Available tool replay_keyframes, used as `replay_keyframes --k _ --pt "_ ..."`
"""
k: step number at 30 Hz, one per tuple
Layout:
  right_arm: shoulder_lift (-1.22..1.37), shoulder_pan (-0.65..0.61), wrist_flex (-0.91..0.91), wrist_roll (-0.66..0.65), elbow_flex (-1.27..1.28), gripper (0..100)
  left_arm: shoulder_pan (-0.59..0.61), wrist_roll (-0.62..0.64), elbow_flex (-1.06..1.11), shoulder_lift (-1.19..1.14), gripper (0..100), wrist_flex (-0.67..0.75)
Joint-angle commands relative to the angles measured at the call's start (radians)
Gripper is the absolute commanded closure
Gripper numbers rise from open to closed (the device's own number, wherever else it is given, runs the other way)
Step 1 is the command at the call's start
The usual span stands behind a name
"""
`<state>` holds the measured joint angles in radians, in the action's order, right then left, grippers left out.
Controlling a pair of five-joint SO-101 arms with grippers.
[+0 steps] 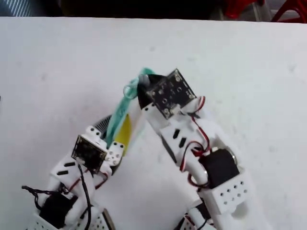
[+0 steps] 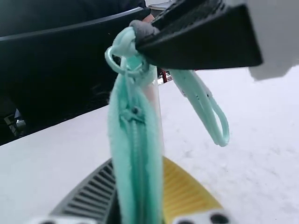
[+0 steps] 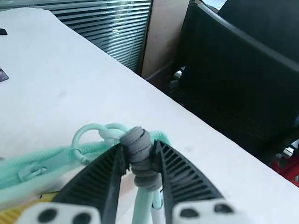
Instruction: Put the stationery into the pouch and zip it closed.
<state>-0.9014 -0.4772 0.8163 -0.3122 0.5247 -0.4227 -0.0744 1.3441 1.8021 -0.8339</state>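
The mint-green pouch (image 1: 116,115) is stretched between the two arms near the middle of the high view, held up over the white table (image 1: 240,62). The left claw (image 2: 140,207), at the lower left of that view, is clamped on the pouch's near end, with one grey jaw and one yellow jaw pressing its sides. The right claw (image 3: 139,151), just above centre, is pinched tight on the grey pull tab (image 3: 138,140) at the far end, beside a small ring and a dangling loop strap (image 2: 212,119). In the left wrist view the zip teeth look joined. Whether the slider has reached the very end cannot be told, nor whether the stationery is inside.

The step in hand appears to be closing the zip, and it looks close to done. To do it well, the left claw should act as a firm anchor. The right claw should draw the tab straight along the line of the zip, away from the left arm, so the fabric is taut and the slider does not bind. A sideways pull would likely twist the pouch or slip the tab out of the jaws.
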Motion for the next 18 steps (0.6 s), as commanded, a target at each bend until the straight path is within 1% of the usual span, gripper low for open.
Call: replay_keyframes --k 1,10,12,14,18 --pt "0.054 0.119 -0.013 0.015 -0.098 98.2 -0.007 -0.008 -0.002 -0.005 98 -0.087" --pt "0.077 0.236 -0.021 0.009 -0.094 98.2 -0.001 -0.008 -0.002 -0.005 98 -0.086" --pt "0.077 0.263 -0.024 0.003 -0.094 98.2 -0.001 -0.031 -0.002 -0.005 98 -0.086" --pt "0.079 0.283 -0.041 -0.023 -0.091 98.2 -0.004 -0.041 -0.002 -0.005 98 -0.086" --pt "0.079 0.309 -0.058 -0.034 -0.091 98.2 -0.002 -0.041 -0.002 -0.005 98 -0.086"
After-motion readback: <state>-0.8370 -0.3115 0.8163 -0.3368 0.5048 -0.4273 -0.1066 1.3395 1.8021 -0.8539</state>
